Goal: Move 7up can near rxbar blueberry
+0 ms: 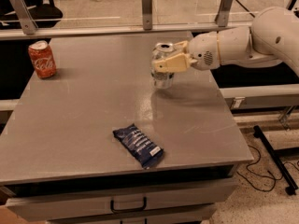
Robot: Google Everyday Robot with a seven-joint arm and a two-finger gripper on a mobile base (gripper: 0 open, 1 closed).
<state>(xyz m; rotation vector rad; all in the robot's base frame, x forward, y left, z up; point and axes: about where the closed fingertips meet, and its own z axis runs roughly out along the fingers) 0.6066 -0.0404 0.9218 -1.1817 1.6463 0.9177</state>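
The 7up can, silvery with a silver top, is upright at the table's back right, held just at or above the surface. My gripper reaches in from the right and is shut on the can, its cream fingers wrapped across the can's upper half. The rxbar blueberry, a flat dark navy bar with white lettering, lies at the front middle of the grey table, well below and slightly left of the can.
A red cola can stands at the table's back left. Metal posts and a rail line the far edge. The white arm spans the right side. A drawer with a handle is under the front edge.
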